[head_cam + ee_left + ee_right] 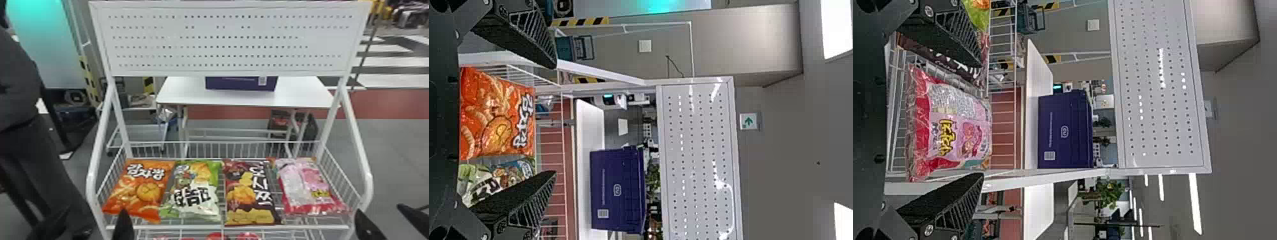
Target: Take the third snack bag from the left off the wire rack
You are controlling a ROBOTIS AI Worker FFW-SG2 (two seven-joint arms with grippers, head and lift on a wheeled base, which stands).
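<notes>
1. Lying flat in the wire rack (223, 145), third from the left in a row of four, the dark red bag (249, 191) is sitting between a green bag (191, 191) and a pink bag (306, 188).
2. The left gripper (551, 120) is hanging wide open and empty, facing the orange bag (140, 188).
3. The right gripper (980, 120) is hanging wide open too, holding nothing, facing the pink bag.

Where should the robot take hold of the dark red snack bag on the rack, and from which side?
Probably its near short edge, coming from the front and above with the right pincer. The dark red bag lies flat, the green bag and the pink bag close beside it, so the end by the wire rack's front rail looks freest.
</notes>
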